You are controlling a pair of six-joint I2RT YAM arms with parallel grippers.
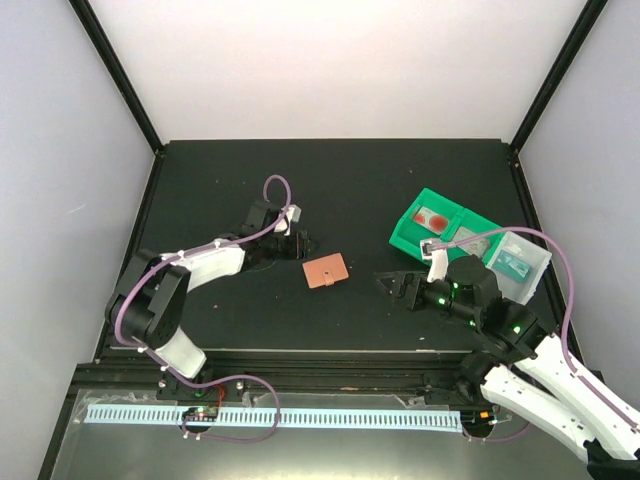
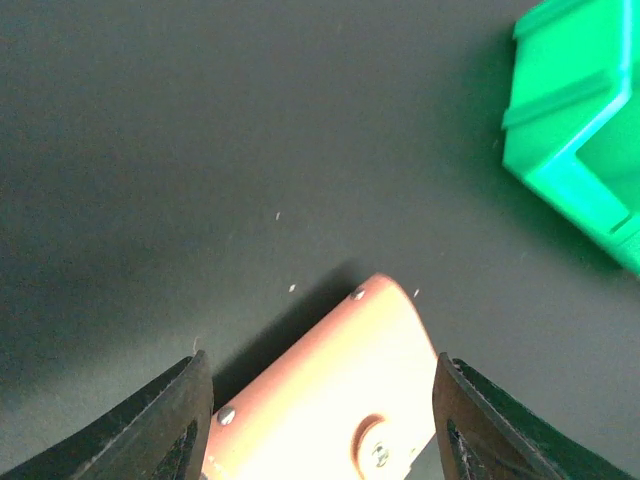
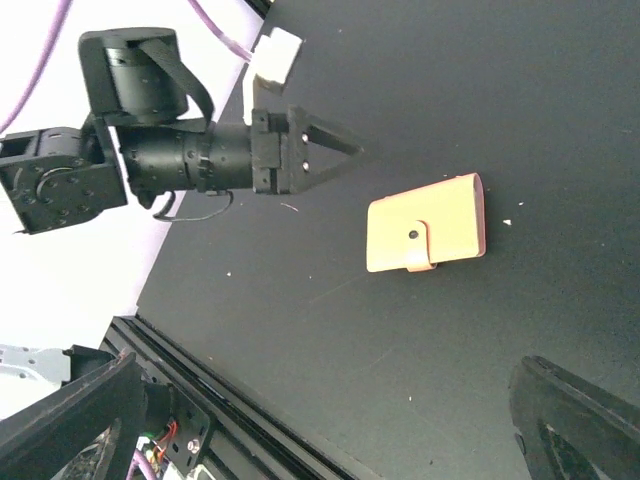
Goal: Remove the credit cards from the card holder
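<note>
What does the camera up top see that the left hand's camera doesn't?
Only the top camera shows the whole closed card holder, the open right gripper nearby, and the clear bin. Only the left wrist camera shows the tiny metal rivets on the card holder up close, framed by the open left gripper. Both show the card holder, a green bin and the black table.
</note>
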